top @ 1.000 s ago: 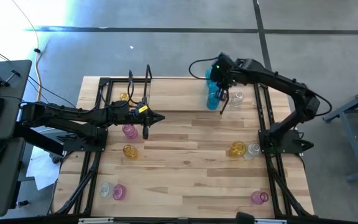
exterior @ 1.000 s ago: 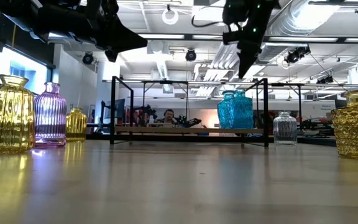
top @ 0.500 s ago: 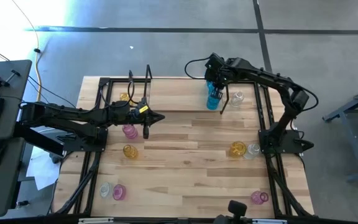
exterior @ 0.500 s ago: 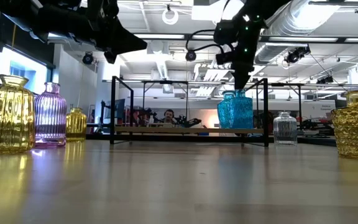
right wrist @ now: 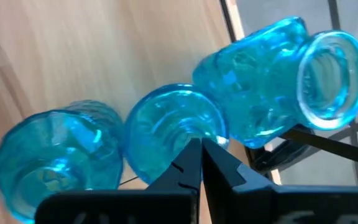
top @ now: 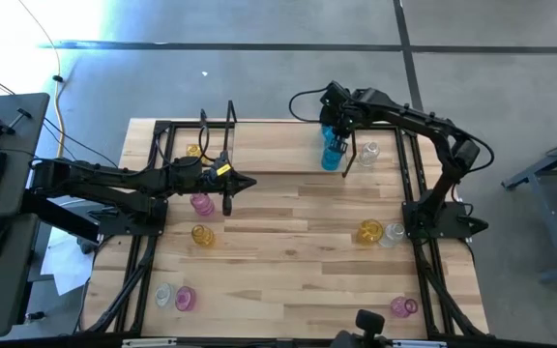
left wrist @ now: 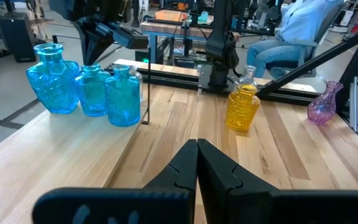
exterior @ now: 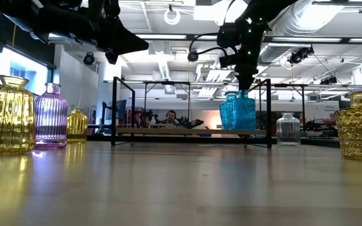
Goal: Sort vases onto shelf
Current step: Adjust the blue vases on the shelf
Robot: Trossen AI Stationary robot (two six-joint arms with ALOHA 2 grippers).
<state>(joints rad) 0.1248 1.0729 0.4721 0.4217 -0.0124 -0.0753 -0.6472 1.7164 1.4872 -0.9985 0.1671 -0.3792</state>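
Note:
Three cyan-blue vases [top: 332, 150] [exterior: 237, 112] stand close together on their bases at the right end of the shelf [top: 269, 145], a light board framed by black rods. My right gripper [top: 334, 128] [exterior: 242, 86] points straight down over them, shut, with its tips [right wrist: 199, 146] at the mouth of the middle blue vase [right wrist: 173, 124]. My left gripper [top: 249, 183] [left wrist: 197, 146] is shut and hovers level over the table, right of a pink vase [top: 201, 203]. A clear vase [top: 367, 152] stands right of the blue ones. My right gripper comes at the middle blue vase's rim [right wrist: 211, 138] from above with its fingers shut. I cannot tell whether the fingertips touch the rim. All three blue vases stand on the shelf board.
An amber vase [top: 193, 150] stands on the table, left of the shelf. On the tabletop are another amber vase [top: 201, 234], an amber and clear pair [top: 380, 233], a clear and pink pair [top: 175, 296] and a pink vase [top: 401, 307]. A seated person shows beyond the table [left wrist: 303, 31].
My right gripper has come down toward the blue vases, shifting slightly toward the table's left, and has then stopped just above their necks. The vases have stayed in place.

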